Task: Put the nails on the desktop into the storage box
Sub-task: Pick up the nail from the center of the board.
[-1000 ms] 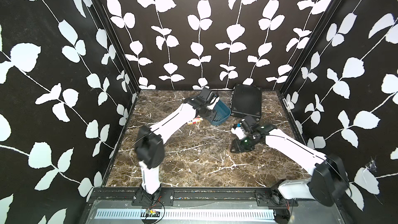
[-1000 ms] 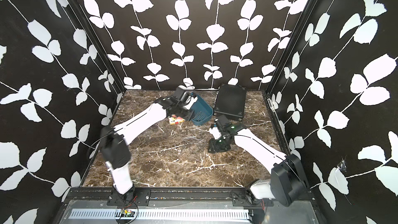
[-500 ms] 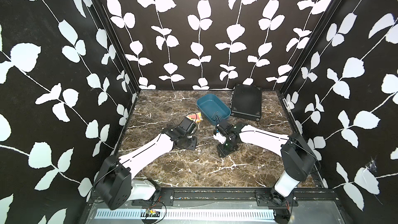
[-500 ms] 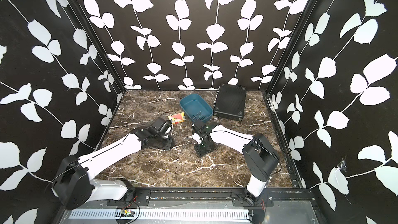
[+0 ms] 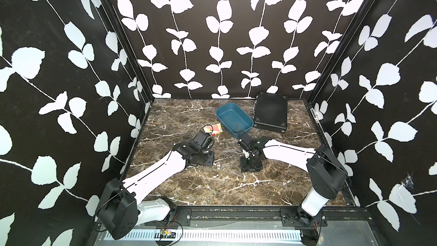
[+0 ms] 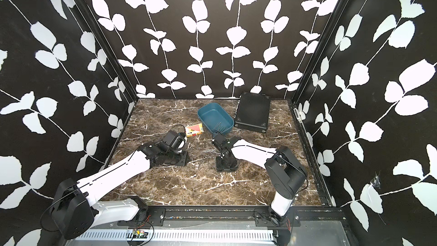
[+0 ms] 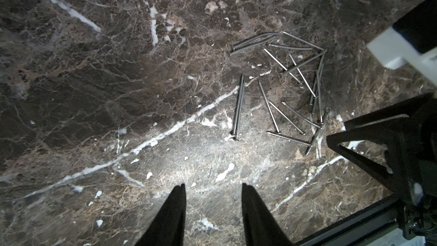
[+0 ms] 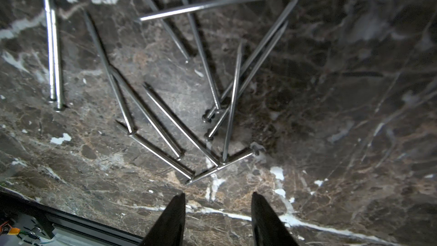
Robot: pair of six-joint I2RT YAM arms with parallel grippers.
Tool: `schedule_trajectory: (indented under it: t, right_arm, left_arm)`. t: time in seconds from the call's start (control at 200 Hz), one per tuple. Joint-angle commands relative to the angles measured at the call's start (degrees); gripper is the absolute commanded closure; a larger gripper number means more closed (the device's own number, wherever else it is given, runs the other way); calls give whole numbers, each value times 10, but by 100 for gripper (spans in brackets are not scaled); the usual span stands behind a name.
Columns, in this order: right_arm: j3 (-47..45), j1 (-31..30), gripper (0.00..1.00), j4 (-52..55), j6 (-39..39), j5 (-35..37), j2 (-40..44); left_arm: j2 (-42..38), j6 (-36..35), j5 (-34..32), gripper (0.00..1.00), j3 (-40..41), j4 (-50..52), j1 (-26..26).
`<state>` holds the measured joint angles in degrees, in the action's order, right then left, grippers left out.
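We're mid-pickup: right fingers [image 8: 170, 221] and left fingers [image 7: 170, 216] both hang half-open and empty by the nails [image 8: 181, 123] scattered on the table [image 5: 224, 185] near the teal storage box [image 5: 230, 117], so next we need to drop and pinch one.

I see my left arm [image 5: 156, 173] and right arm [image 5: 288, 151]: white shells, black joints, thin black cables, black tapered fingers [image 7: 172, 216].
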<state>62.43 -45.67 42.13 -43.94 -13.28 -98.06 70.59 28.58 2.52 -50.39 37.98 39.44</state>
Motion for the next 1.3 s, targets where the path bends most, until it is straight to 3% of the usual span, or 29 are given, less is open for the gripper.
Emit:
schedule_trajectory:
  t: [0.0, 0.585, 0.96, 1.295]
  right_arm:
    - [-16, -7, 53, -5, -32, 2, -14]
    - [31, -43, 55, 67, -32, 65, -79]
    - [-6, -8, 57, 82, -17, 76, -23]
    - [19, -6, 57, 80, -11, 50, -2]
  left_arm:
    - [-1, -13, 6, 59, 3, 12, 2]
    - [63, -55, 29, 58, -38, 8, 3]
    - [85, -55, 33, 58, -55, 0, 3]
    - [97, -43, 40, 58, -50, -21, 3]
